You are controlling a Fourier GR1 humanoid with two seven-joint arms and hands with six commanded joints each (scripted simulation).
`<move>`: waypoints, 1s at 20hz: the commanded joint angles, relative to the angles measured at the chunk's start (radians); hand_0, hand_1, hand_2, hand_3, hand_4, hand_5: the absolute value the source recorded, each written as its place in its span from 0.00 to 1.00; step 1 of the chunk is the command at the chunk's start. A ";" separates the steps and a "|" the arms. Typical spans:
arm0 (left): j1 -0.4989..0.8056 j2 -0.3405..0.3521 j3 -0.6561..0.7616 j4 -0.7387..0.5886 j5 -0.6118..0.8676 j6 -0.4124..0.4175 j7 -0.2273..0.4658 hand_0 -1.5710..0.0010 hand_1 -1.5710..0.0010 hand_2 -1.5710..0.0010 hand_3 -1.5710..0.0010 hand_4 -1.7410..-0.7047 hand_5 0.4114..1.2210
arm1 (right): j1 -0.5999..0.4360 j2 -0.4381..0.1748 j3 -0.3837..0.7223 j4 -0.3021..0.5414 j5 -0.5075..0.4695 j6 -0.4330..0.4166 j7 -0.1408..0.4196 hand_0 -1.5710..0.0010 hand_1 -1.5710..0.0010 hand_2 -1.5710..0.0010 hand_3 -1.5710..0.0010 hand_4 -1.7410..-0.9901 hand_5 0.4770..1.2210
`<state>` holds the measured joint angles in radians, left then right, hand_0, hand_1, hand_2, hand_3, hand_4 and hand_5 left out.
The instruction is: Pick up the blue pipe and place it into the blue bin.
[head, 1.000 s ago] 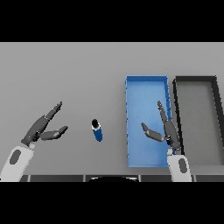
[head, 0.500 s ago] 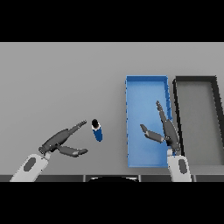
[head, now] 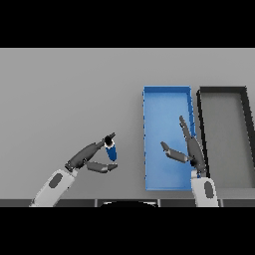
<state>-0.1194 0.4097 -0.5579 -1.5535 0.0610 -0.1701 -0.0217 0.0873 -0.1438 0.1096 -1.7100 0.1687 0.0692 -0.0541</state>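
Note:
The blue pipe (head: 111,150) is a short blue cylinder with a dark top, standing on the grey table left of the blue bin (head: 167,102). My left hand (head: 87,158) reaches in from the lower left. Its straight fingers touch the pipe's top and its thumb lies just below the pipe, so the pipe sits between them, unclasped. My right hand (head: 191,151) hovers open over the blue bin's right half, fingers straight and thumb spread to the left.
A dark grey bin (head: 222,92) stands directly right of the blue bin, their walls side by side. Grey table (head: 64,99) stretches to the left and far side.
My left hand has swept right and down from the table's left side, reaching the pipe with fingers above and thumb below it. The pipe, bins and right hand stay put.

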 commanded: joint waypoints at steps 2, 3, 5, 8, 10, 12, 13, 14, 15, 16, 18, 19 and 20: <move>-0.018 -0.042 -0.001 0.047 0.003 0.004 -0.003 1.00 1.00 1.00 1.00 0.58 0.10 | 0.001 -0.002 0.000 0.000 0.007 -0.004 -0.001 1.00 1.00 1.00 1.00 0.72 0.10; -0.022 -0.062 -0.007 0.067 -0.007 0.012 -0.014 1.00 1.00 1.00 1.00 0.58 0.11 | -0.003 0.000 -0.003 0.004 -0.002 -0.001 0.004 1.00 1.00 1.00 1.00 0.72 0.10; -0.030 -0.078 -0.012 0.109 -0.042 0.032 -0.048 1.00 1.00 1.00 1.00 0.61 0.11 | -0.007 0.003 -0.002 0.013 0.000 -0.002 0.009 1.00 1.00 1.00 1.00 0.72 0.09; -0.055 -0.118 -0.003 0.153 -0.024 0.027 -0.078 1.00 1.00 0.97 0.99 0.60 0.16 | -0.011 -0.001 -0.004 0.026 0.010 -0.006 0.004 1.00 1.00 1.00 1.00 0.73 0.10; -0.077 -0.153 0.013 0.183 0.021 0.008 -0.069 1.00 0.97 0.89 0.93 0.55 0.23 | -0.006 -0.007 -0.002 0.015 0.017 -0.007 -0.001 1.00 1.00 1.00 1.00 0.74 0.10; -0.066 -0.178 0.013 0.173 0.054 -0.007 -0.081 0.97 0.84 0.73 0.78 0.46 0.33 | 0.002 -0.005 -0.004 0.014 0.004 0.001 -0.009 1.00 1.00 1.00 1.00 0.73 0.11; -0.069 -0.194 0.014 0.183 0.068 -0.014 -0.080 0.89 0.74 0.63 0.62 0.42 0.46 | 0.009 -0.009 -0.007 0.007 0.003 0.000 -0.010 1.00 1.00 1.00 1.00 0.73 0.11; -0.062 -0.203 0.018 0.186 0.076 -0.010 -0.093 0.73 0.59 0.51 0.51 0.35 0.57 | 0.008 -0.005 0.000 0.017 0.011 0.000 -0.008 1.00 1.00 1.00 1.00 0.73 0.11; -0.054 -0.208 0.013 0.188 0.064 -0.007 -0.129 0.59 0.47 0.40 0.42 0.28 0.65 | 0.014 -0.005 0.003 0.006 0.015 -0.001 -0.010 1.00 1.00 1.00 1.00 0.73 0.11; -0.045 -0.207 0.006 0.174 0.054 -0.005 -0.135 0.47 0.38 0.32 0.35 0.23 0.72 | 0.005 -0.004 0.002 -0.002 0.015 -0.006 0.002 1.00 1.00 1.00 1.00 0.74 0.11; -0.044 -0.223 -0.005 0.175 0.047 0.005 -0.138 0.30 0.24 0.21 0.24 0.15 0.82 | 0.017 -0.006 0.002 0.002 0.022 -0.010 -0.005 1.00 1.00 1.00 1.00 0.75 0.11; -0.049 -0.217 -0.011 0.165 0.041 0.007 -0.120 0.24 0.19 0.17 0.20 0.12 0.86 | 0.013 -0.003 0.003 0.001 0.022 -0.010 -0.001 1.00 1.00 1.00 1.00 0.75 0.11; -0.050 -0.215 -0.013 0.163 0.036 0.014 -0.116 0.19 0.15 0.13 0.16 0.15 0.89 | 0.015 -0.003 0.007 -0.010 0.026 -0.012 -0.003 1.00 1.00 1.00 1.00 0.75 0.11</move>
<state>-0.1688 0.1947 -0.5708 -1.3908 0.0990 -0.1580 -0.1384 0.1018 -0.1471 0.1163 -1.7198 0.1945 0.0575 -0.0590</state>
